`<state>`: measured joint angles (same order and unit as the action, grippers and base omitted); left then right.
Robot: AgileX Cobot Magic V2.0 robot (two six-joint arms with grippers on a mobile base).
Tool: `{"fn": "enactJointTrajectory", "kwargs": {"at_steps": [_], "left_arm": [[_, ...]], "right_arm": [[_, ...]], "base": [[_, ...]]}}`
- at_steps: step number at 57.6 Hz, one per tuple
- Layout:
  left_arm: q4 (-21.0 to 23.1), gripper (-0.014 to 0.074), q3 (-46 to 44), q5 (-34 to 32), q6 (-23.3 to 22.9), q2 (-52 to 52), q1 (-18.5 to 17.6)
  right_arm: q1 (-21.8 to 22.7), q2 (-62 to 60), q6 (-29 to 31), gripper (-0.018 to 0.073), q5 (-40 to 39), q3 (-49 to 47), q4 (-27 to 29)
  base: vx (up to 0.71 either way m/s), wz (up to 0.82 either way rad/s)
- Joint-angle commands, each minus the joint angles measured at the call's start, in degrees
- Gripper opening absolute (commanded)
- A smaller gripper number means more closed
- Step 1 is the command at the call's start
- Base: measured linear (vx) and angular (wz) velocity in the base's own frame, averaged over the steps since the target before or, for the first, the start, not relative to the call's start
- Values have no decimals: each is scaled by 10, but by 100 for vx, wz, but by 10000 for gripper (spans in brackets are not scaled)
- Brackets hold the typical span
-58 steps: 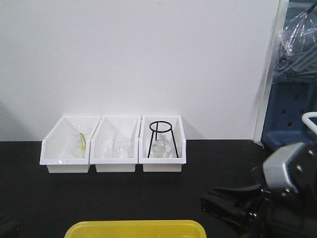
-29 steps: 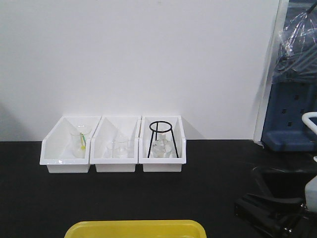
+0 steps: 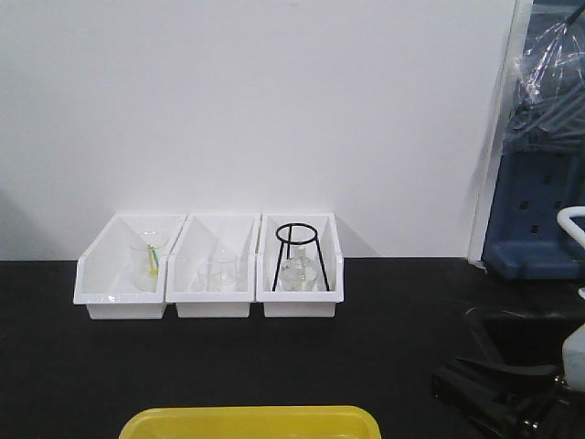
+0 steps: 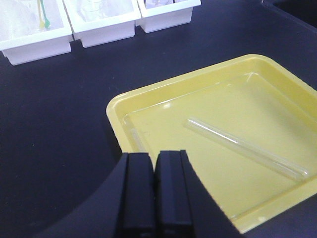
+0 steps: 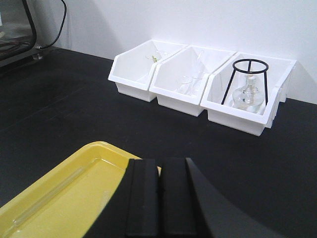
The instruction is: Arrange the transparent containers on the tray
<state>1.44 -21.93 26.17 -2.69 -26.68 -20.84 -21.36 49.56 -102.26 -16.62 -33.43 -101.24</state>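
A matte black desk (image 3: pixel 274 366) runs up to a plain white wall (image 3: pixel 256 110), with blue equipment and plastic-wrapped gear (image 3: pixel 544 137) standing at the desk's right end. Against the wall, at the desk's far edge, three small white bins (image 3: pixel 210 267) sit side by side, touching; the left one holds a clear beaker with a yellow-green stirrer (image 3: pixel 153 261), the middle one small glassware, the right one a black wire tripod (image 3: pixel 297 256) over a round flask. No writing or label can be read anywhere.

The yellow tray (image 4: pixel 257 74) lies at the desk's near edge. One transparent container (image 4: pixel 245 147) rests flat on its floor, slanted across the middle; a second transparent tube (image 4: pixel 137 139) lies along the tray's left rim.

The left gripper (image 4: pixel 154 198) hovers over the tray's near left corner, its pads pressed together with nothing between them. The right gripper (image 5: pixel 159 198) hangs beyond the tray's right end, its pads likewise together and bare.
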Motion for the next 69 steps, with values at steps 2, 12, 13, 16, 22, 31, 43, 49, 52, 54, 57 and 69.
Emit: {"fn": "enactJointTrajectory", "kwargs": {"at_steps": [2, 12, 13, 16, 22, 31, 43, 49, 52, 54, 57, 69], "left_arm": [[-22, -8, -16, -50, 6, -1, -3], [-90, -8, 30, -116, 3, 44, 29], [-89, -8, 42, -123, 1, 53, 39], [-88, -8, 71, -131, -7, 78, 62], [-88, -8, 145, -134, -22, 142, 102], [-84, -8, 239, -140, -35, 256, 137], [-96, -8, 253, -102, -61, 287, 147], [-100, -8, 252, -101, -61, 286, 147], [-100, -8, 252, -99, -61, 286, 147], [-100, -8, 252, -98, -61, 286, 147], [-100, -8, 252, -98, -61, 286, 147], [-100, -8, 252, -85, -62, 286, 147]], "right_arm": [[2, -6, 8, -13, 10, -16, -15], [2, -6, 8, -13, 10, -16, -15], [2, -6, 8, -13, 10, -16, -15], [2, -6, 8, -13, 10, -16, -15], [2, -6, 8, -13, 10, -16, -15], [2, -6, 8, -13, 10, -16, -15], [2, -5, 8, -13, 8, -16, -15], [2, -5, 8, -13, 9, -16, -15], [2, -5, 8, -13, 9, -16, -15], [2, -5, 8, -13, 8, -16, -15], [2, -5, 8, -13, 8, -16, -15], [2, -5, 8, -13, 8, -16, -15]], "base": [[0, 0], [0, 0], [0, 0], [0, 0], [0, 0], [0, 0], [0, 0], [0, 0], [0, 0], [0, 0], [0, 0], [0, 0]]}}
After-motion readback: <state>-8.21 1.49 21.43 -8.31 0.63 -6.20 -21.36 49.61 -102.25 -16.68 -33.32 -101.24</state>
